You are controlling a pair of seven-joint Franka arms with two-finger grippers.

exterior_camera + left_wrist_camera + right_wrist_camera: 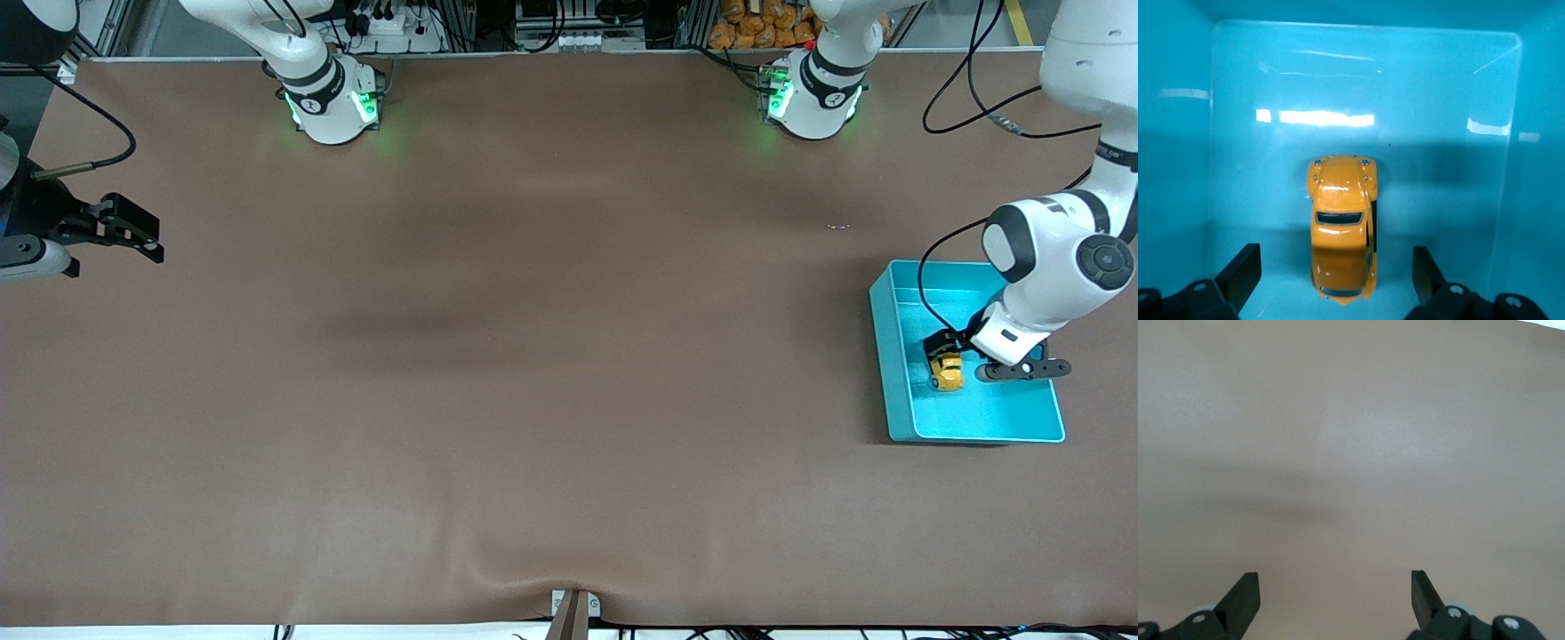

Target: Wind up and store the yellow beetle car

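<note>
The yellow beetle car lies on the floor of the teal bin, near the wall toward the right arm's end. In the left wrist view the car sits on its wheels between my fingers, touching neither. My left gripper is down in the bin, open, its fingertips standing on either side of the car's end. The bin's walls surround it. My right gripper is open and empty over bare table at the right arm's end, as the right wrist view also shows; that arm waits.
The bin stands at the left arm's end of the brown table. The two arm bases stand along the table's edge farthest from the front camera. A tiny metal bit lies on the table between the bin and the left base.
</note>
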